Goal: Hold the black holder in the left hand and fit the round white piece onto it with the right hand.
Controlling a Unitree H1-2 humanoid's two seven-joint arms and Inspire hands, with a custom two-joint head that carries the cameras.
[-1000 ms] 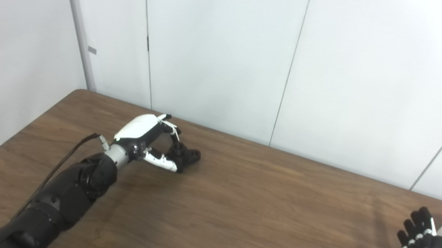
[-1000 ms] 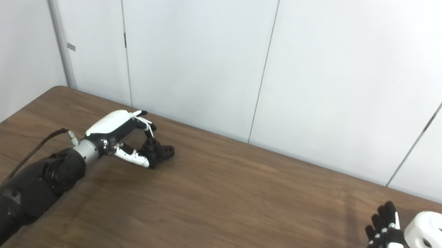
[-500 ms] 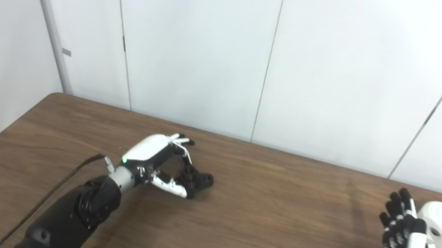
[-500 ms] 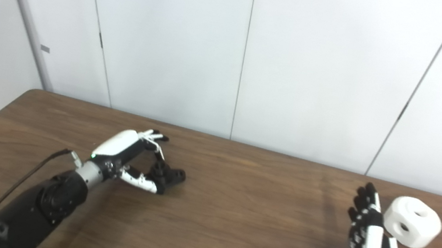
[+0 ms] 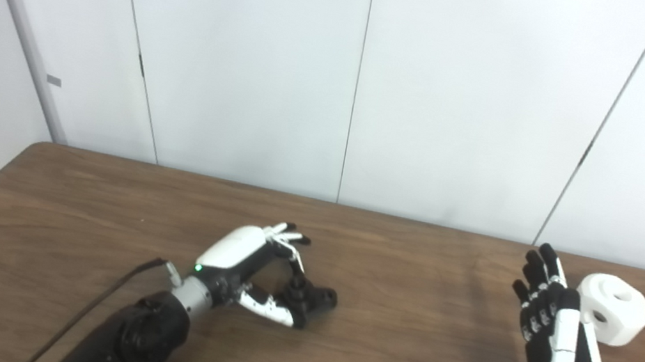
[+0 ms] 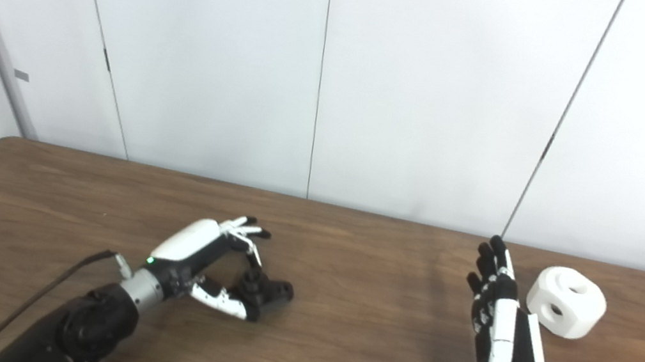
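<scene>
**Op:** My right hand (image 6: 504, 339) is nearest the cameras, raised upright above the table (image 6: 348, 347), fingers straight and a little spread, holding nothing. Its thumb side faces me, black with a white strip along it.

**Desk:** Any writing on it? Brand, label?

**Op:** None that I can read, on either hand or on the parts. The only mark is a small green light at the wrist end of my left hand (image 6: 200, 255).

**Desk:** And that left one?

**Op:** It sits low on the table left of centre, white back up, arm coming in from the bottom left with a black cable (image 5: 103, 301) trailing beside it. The fingers arch over and the thumb lies along the wood below, so the hand is cupped round the near end of the holder (image 6: 266, 289). I see the thumb touching it; whether the fingers are pressing on it I cannot tell.

**Desk:** Where's the holder lying?

**Op:** On the table, its far end sticking out to the right past the fingertips.

**Desk:** White piece?

**Op:** The piece (image 6: 567, 302) rests on the table at the far right, just beyond and right of my right hand, apart from it. It's a round block with holes in its top and side. Behind everything, plain white wall panels (image 5: 465, 100).
</scene>
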